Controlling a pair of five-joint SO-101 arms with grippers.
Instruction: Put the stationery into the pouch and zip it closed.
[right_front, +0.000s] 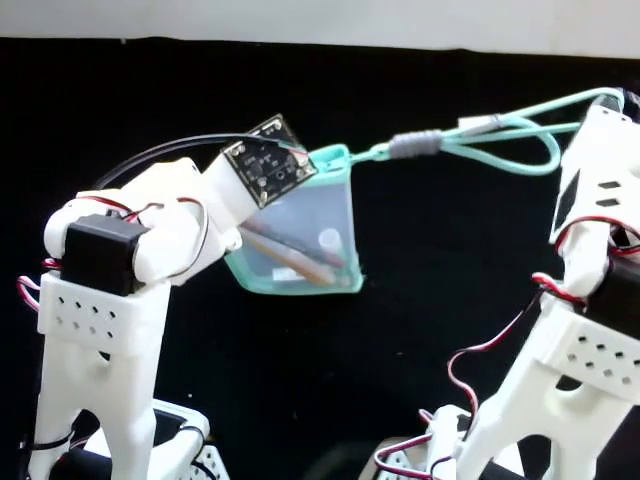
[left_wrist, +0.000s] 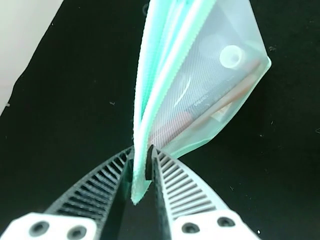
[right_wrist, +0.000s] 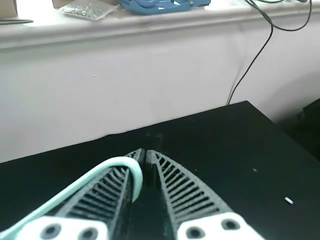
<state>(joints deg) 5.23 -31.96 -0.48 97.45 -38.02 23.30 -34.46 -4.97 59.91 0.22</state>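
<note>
A translucent pouch (right_front: 300, 235) with teal trim hangs above the black table. Inside it lie a pencil (right_front: 290, 258) and a small white round item (right_front: 329, 240). My left gripper (left_wrist: 142, 159) is shut on the pouch's (left_wrist: 200, 90) teal zipper edge at one end. From the other end a teal cord loop (right_front: 500, 145) with a grey wrap (right_front: 415, 143) stretches to the right arm. In the right wrist view, my right gripper (right_wrist: 145, 152) is shut on the cord loop (right_wrist: 100, 172). In the high view, that gripper (right_front: 612, 100) sits at the far right edge.
The black table (right_front: 420, 330) spreads below the pouch. Both arms' white bases (right_front: 90, 400) stand at the front edge, left and right. A pale wall (right_wrist: 150, 75) with a ledge and a hanging black cable (right_wrist: 250, 60) lies beyond the table.
</note>
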